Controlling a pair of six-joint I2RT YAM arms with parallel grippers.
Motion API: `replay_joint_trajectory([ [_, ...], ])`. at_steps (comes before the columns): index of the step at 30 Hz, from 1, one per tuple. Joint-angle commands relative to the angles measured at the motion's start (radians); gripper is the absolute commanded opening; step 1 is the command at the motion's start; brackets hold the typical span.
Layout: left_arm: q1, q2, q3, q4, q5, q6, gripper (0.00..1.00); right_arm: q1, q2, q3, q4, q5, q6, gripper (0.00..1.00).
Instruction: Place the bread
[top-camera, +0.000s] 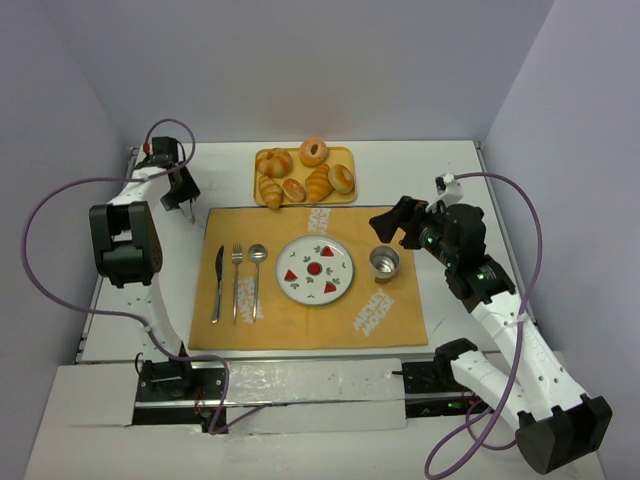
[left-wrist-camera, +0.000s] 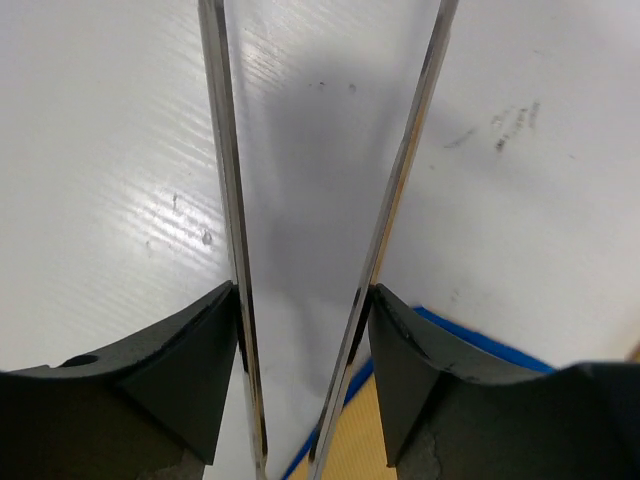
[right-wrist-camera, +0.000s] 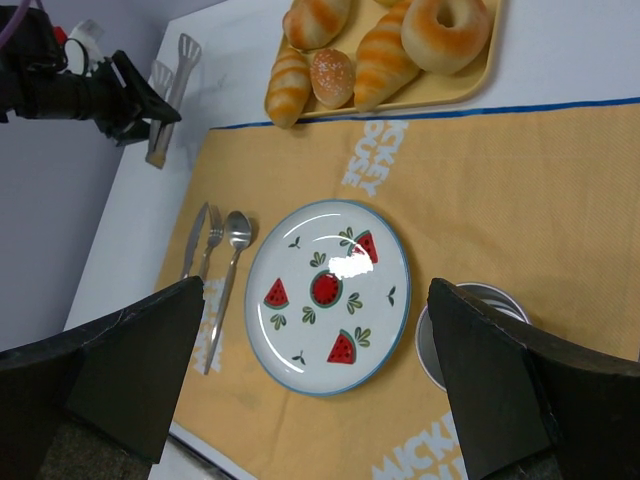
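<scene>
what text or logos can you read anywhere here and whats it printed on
"MICKEY MOUSE": white print on the orange placemat, by the yellow tray.
"MICKEY MOUSE": same print beside the metal cup, cut off in the right wrist view.
Third white print under the cutlery: covered, unreadable.
Plate and tongs: no text, only watermelon pictures on the plate.
</scene>
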Motion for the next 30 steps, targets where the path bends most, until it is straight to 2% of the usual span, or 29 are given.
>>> replay_joint_trajectory([
  [1, -0.014, -0.139, -0.017, 0.010, -0.025, -0.022, 0.62, 0.005, -0.027, 0.017, 0.021, -0.007, 0.001, 1.00],
  [17, -0.052, -0.327, -0.068, -0.028, -0.059, -0.026, 0.56, 0.006, -0.040, 0.032, 0.005, -0.016, -0.002, 1.00],
  [30, -0.222, -0.486, -0.089, -0.079, -0.043, -0.016, 0.59, 0.006, -0.037, 0.002, 0.031, -0.023, 0.007, 1.00],
])
